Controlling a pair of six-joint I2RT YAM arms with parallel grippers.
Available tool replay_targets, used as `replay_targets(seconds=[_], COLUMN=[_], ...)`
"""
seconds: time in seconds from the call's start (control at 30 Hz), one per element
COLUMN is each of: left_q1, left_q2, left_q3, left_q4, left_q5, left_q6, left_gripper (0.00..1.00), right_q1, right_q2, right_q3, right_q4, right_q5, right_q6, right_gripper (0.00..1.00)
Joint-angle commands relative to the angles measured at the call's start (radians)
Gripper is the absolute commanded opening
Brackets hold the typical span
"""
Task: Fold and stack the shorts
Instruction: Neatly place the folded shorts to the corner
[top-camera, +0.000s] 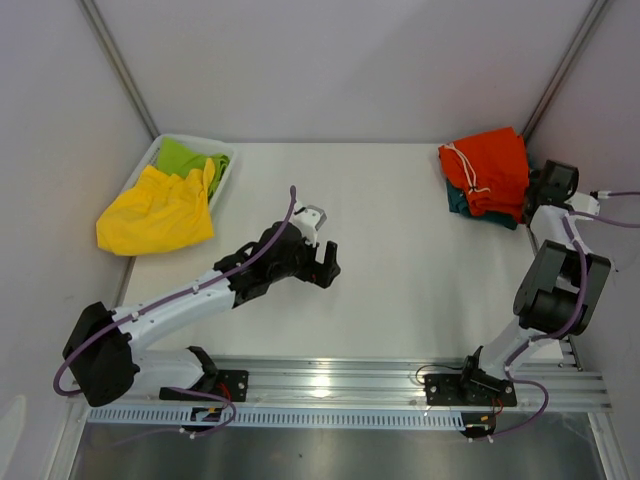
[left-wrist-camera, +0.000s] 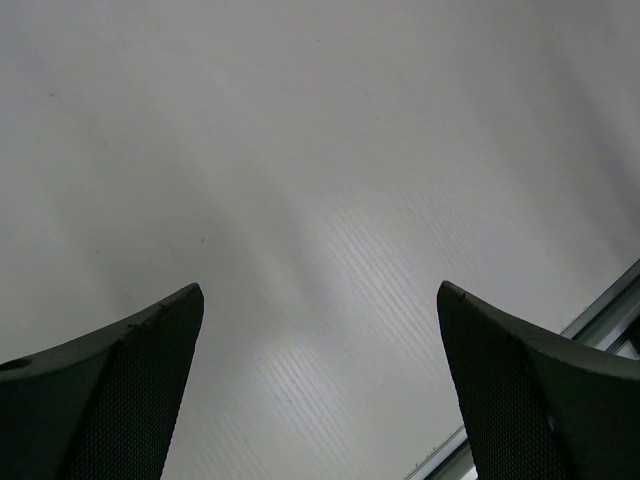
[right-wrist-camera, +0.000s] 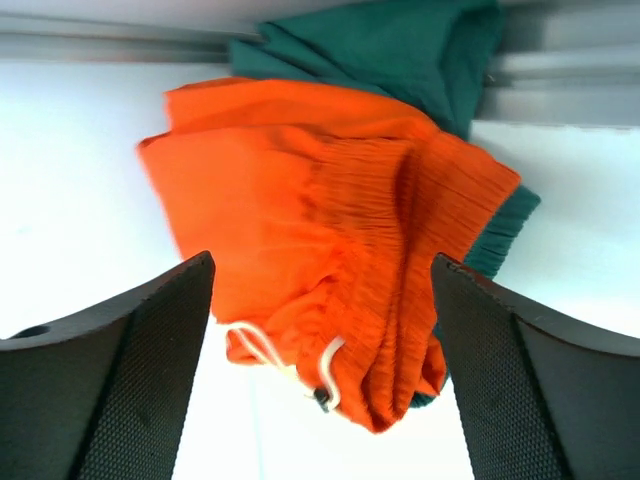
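At the far right corner of the table (top-camera: 400, 250), the orange shorts (top-camera: 495, 160) are seen bunched in a rough fold on top of the teal shorts (top-camera: 458, 203), whose edges show beneath them along the near and left sides. A white drawstring (right-wrist-camera: 290, 365) is trailed from the orange waistband across the fabric. The right gripper (right-wrist-camera: 322, 262) is held just beside this stack, pointed at it; its fingers (right-wrist-camera: 130, 370) are spread wide, and no cloth is gripped between them.

Near the middle of the table, the left gripper (top-camera: 328, 265) is held low over bare tabletop, well apart from every pair of shorts. In the left wrist view its fingers (left-wrist-camera: 110, 390) are likewise spread wide, and nothing is held.

At the far left corner, a white bin (top-camera: 228, 165) is set at the table's edge. The lime-green shorts (top-camera: 185, 157) are crumpled inside it, and the yellow shorts (top-camera: 155, 215) are draped over its near end, spilling past the rim.
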Motion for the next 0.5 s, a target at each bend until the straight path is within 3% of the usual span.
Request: replay_targets(seconds=[0.0,0.1,0.2,0.23,0.37,0.47], left_q1=[0.0,0.0,0.0,0.0,0.0,0.0], left_q2=[-0.028,-0.03,-0.033,-0.033,-0.024,-0.017], left_q3=[-0.006,-0.008,-0.014,-0.017,-0.02,-0.022], left_q4=[0.006,0.012,0.029,0.032,0.043,0.046], left_q5=[-0.011,-0.01,-0.01,-0.002,0.009,0.004], left_q6=[0.015,0.013,0.01,0.009,0.008,0.015], left_gripper=[0.99,0.99,0.99,0.99,0.99,0.99], right_q1=[-0.005,-0.007,-0.014,-0.016,-0.005,0.009], right_q2=[-0.08,-0.06,0.025,0.055,0.205,0.357], right_q3=[0.065,0.107,0.117,0.121,0.124,0.231], right_q4=[-0.028,0.024,0.223,0.269,0.615,0.693], right_q5=[-0.015,-0.114,-0.282,-0.329,-0.436,-0.489], right_q6=[-0.143,-0.151,-0.126,-0.113,-0.035,0.003], right_gripper=[0.88,0.81,0.53,0.38,0.17,0.06])
